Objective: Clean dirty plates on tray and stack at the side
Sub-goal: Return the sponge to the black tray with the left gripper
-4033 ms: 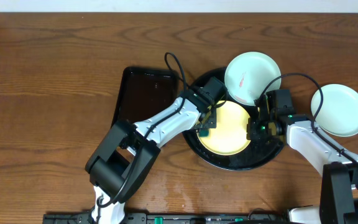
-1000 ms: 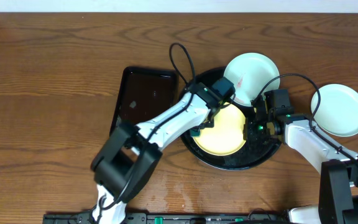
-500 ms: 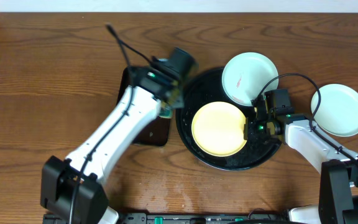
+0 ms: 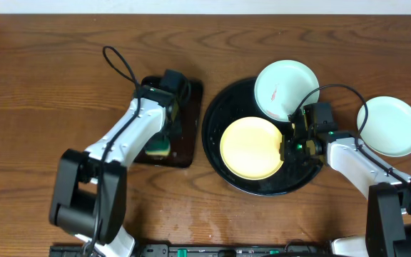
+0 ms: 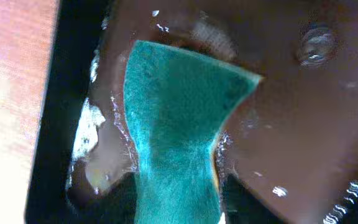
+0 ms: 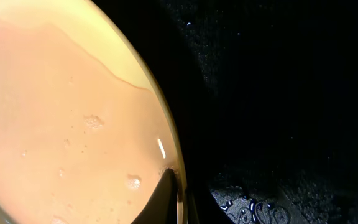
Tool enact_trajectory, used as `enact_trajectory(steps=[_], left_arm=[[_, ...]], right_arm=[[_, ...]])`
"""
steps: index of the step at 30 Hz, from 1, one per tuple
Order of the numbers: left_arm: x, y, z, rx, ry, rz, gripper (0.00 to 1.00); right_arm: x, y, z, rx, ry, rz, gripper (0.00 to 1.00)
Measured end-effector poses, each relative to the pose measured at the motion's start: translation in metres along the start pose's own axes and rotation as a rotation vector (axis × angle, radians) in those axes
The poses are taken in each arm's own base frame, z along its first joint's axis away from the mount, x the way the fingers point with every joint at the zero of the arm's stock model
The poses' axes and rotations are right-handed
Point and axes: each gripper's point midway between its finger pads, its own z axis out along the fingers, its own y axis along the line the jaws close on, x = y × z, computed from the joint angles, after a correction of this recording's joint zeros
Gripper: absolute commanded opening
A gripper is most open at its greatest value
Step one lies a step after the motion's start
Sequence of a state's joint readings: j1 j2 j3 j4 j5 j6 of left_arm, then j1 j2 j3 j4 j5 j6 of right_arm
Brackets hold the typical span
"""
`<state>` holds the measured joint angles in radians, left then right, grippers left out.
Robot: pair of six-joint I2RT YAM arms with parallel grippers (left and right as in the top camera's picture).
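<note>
Left arm (image 4: pixel 130 132) has swung off the round black tray (image 4: pixel 262 184) since half a second ago and now sits over the rectangular dark tray (image 4: pixel 191 118). Left jaws are opening on the green sponge (image 5: pixel 178 124), letting go of one end. The sponge is low over that tray's wet floor; I can't tell if it touches.

Right arm (image 4: pixel 348 157) hasn't moved. Right jaws are closed on the right rim of the yellow plate (image 4: pixel 250 148), and my wrist feed shows one finger (image 6: pixel 166 190) on the rim's inner side.

- Yellow plate lies flat in the round tray, wet with droplets.
- Smeared mint plate (image 4: pixel 285 89) overlaps the tray's far rim.
- Second mint plate (image 4: pixel 389 126) sits on the tabletop (image 4: pixel 48 86), right of the tray and apart from it.
</note>
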<state>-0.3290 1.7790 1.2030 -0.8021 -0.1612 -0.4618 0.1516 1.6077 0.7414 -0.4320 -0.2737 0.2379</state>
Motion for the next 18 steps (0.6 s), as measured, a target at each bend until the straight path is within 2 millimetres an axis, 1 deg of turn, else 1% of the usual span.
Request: enact_trajectory(steps=[1, 3, 7, 9, 10, 12, 15, 18], left_arm=[[-0.001, -0.001, -0.007, 0.015, -0.009, -0.003, 0.63], [-0.002, -0.002, -0.023, 0.053, -0.026, -0.004, 0.67], [-0.006, -0.003, -0.073, 0.17, -0.109, -0.017, 0.73], [-0.007, -0.002, -0.101, 0.231, -0.166, -0.026, 0.75], [-0.006, -0.001, -0.11, 0.249, -0.181, -0.03, 0.81], [-0.004, 0.003, -0.129, 0.284, -0.22, -0.033, 0.82], [-0.003, 0.006, -0.149, 0.322, -0.268, -0.042, 0.82], [-0.002, 0.007, -0.156, 0.34, -0.285, -0.044, 0.82]], right_arm=[[0.0, 0.0, 0.0, 0.0, -0.001, 0.0, 0.01], [0.0, 0.0, -0.002, 0.004, -0.001, -0.003, 0.01], [0.004, -0.006, -0.012, 0.05, 0.0, 0.0, 0.01], [0.0, -0.006, -0.026, 0.063, -0.039, -0.009, 0.01], [-0.003, -0.005, -0.035, 0.07, -0.072, -0.016, 0.01], [-0.012, -0.002, -0.059, 0.086, -0.154, -0.035, 0.01], [-0.024, 0.0, -0.094, 0.124, -0.288, -0.061, 0.01], [-0.031, 0.006, -0.124, 0.167, -0.408, -0.1, 0.01]])
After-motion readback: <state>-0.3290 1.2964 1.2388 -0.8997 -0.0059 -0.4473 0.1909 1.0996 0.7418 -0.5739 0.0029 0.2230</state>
